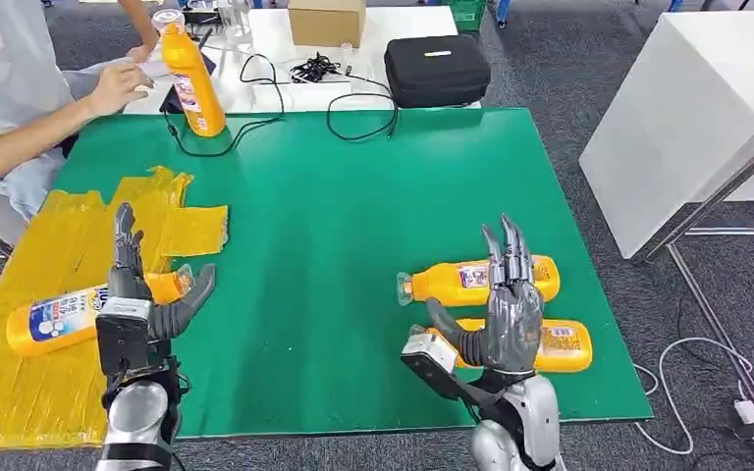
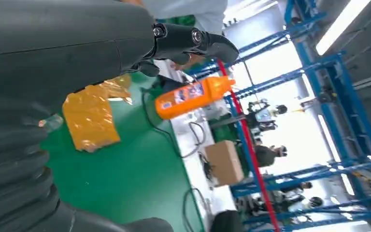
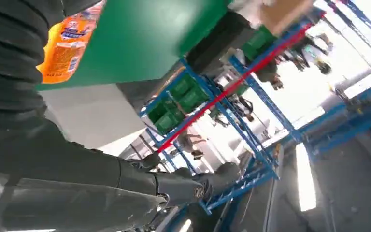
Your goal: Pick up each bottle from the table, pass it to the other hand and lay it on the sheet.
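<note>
My right hand (image 1: pixel 511 314), fingers spread and empty, hovers over two orange detergent bottles (image 1: pixel 481 282) lying with long axes 3-to-9 o'clock; my left hand (image 1: pixel 142 294), also spread and empty, is well apart.

One orange bottle (image 1: pixel 88 312) lies flat on the yellow sheet (image 1: pixel 29 373); two more bottles (image 1: pixel 481 280) (image 1: pixel 550 346) lie side by side well right of the sheet.

Before me lies a green tabletop (image 1: pixel 353 245) on grey carpet (image 1: pixel 569 69). Past its far edge stands a white table (image 1: pixel 275 39) with a cardboard box (image 1: pixel 326 20), a black case (image 1: pixel 437 69) and tangled cables (image 1: pixel 319 69). A white cabinet (image 1: pixel 687 108) stands off its right edge. Beyond rise blue racks (image 2: pixel 319 96) under bright ceiling lights (image 2: pixel 340 26).
</note>
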